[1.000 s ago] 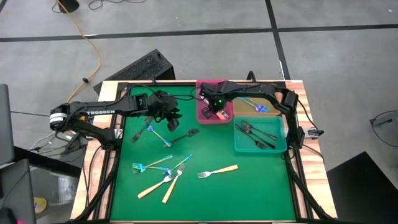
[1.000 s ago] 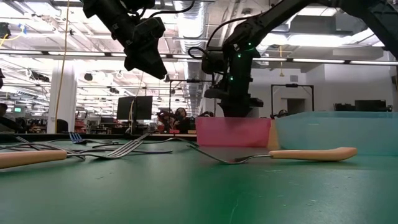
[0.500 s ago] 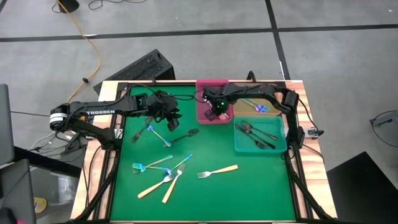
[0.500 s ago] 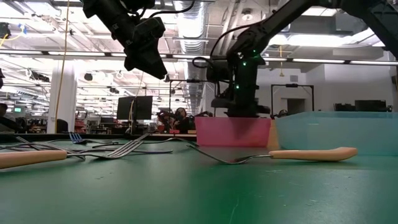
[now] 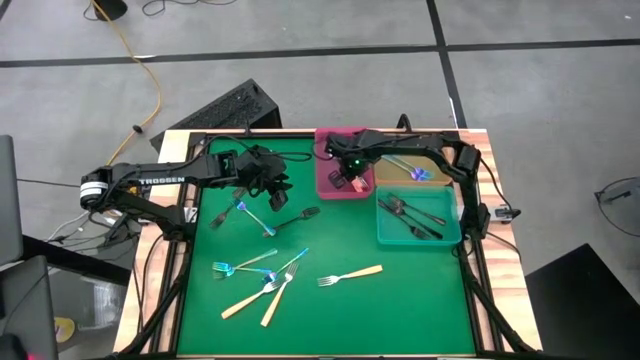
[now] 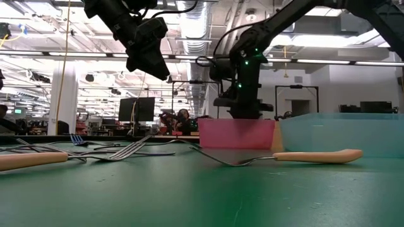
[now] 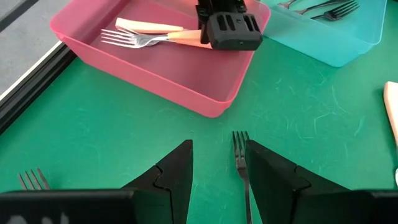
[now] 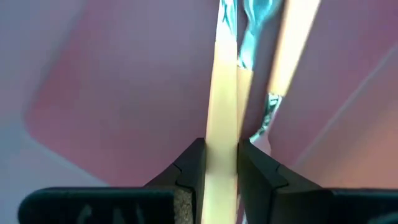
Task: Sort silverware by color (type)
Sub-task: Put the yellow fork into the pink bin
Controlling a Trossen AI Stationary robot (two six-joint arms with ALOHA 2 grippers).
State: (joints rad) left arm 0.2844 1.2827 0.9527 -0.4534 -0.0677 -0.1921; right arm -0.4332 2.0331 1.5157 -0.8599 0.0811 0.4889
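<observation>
My right gripper (image 5: 350,182) reaches down into the pink bin (image 5: 323,165) at the far side and is shut on a tan-handled fork (image 7: 134,39). A second tan-handled fork (image 7: 146,26) lies flat on the bin's floor. My left gripper (image 5: 277,198) hovers open above the green mat, left of the pink bin. A dark fork (image 7: 241,158) lies on the mat below the gap between its fingers (image 7: 217,146), untouched. More blue forks (image 5: 240,208) and tan-handled forks (image 5: 350,275) lie loose on the mat. My right gripper pinches the fork's tan handle (image 8: 221,134) between its two fingers, which come from above, point steeply down and lie across it. The fork lies about level, low inside the pink bin, tines toward the bin's left wall. I cannot tell whether it touches the floor.
A teal bin (image 5: 455,238) with dark forks stands just nearer than the pink one on the right. Behind it, a tan bin (image 5: 385,180) holds blue forks (image 5: 415,172). A loose cluster of forks (image 5: 262,285) lies on the near left of the mat.
</observation>
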